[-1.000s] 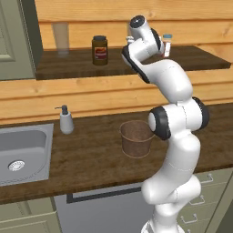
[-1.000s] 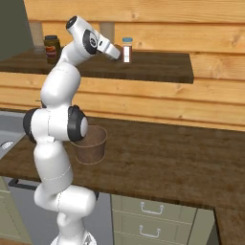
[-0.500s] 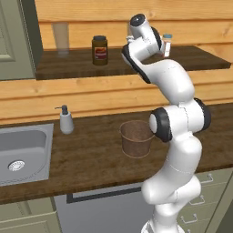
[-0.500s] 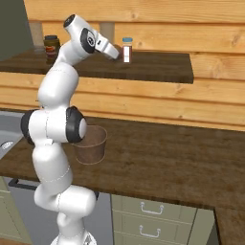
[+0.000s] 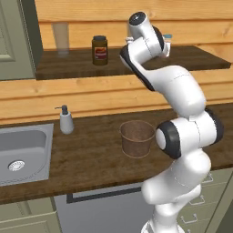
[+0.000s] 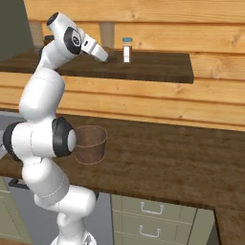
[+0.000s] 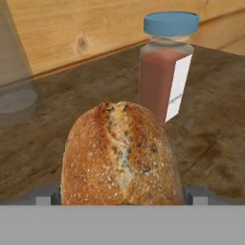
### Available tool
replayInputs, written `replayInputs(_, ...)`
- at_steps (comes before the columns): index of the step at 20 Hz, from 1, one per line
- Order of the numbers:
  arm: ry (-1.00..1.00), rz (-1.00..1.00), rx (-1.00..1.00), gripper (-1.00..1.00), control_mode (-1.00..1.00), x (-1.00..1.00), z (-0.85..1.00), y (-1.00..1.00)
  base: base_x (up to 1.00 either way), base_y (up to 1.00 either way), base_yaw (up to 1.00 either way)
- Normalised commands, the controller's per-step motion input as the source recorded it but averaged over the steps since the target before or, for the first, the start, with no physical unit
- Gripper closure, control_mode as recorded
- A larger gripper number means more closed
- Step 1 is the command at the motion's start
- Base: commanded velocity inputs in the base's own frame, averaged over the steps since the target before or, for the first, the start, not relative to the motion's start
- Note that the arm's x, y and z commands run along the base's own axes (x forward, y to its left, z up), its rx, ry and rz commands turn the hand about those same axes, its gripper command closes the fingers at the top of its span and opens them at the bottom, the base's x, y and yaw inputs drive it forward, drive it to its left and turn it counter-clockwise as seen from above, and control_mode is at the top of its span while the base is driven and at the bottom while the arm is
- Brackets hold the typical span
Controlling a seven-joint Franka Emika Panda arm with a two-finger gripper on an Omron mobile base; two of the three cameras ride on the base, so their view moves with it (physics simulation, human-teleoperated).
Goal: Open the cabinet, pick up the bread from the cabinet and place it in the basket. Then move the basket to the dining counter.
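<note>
The jaws are closed on the bread [image 7: 122, 153] at lower centre of the hand view. Next comes carrying it to the basket [image 5: 137, 138].

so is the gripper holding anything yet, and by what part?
Bread held. The gripper is closed, its fingertips flanking the bread at its base on the cabinet shelf.
</note>
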Motion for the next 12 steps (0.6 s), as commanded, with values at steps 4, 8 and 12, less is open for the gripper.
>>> replayInputs(4, -0.01, 0.00, 0.00, 1.00, -1.00, -0.72, 0.25, 0.24, 0.00, 0.00, 0.00)
replayInputs(8, 0.00, 0.00, 0.00, 1.00, -1.00, -0.80, 0.44, 0.16, 0.00, 0.00, 0.00)
replayInputs(12, 0.00, 0.00, 0.00, 1.00, -1.00, -0.97, 0.36, 0.01, 0.00, 0.00, 0.00)
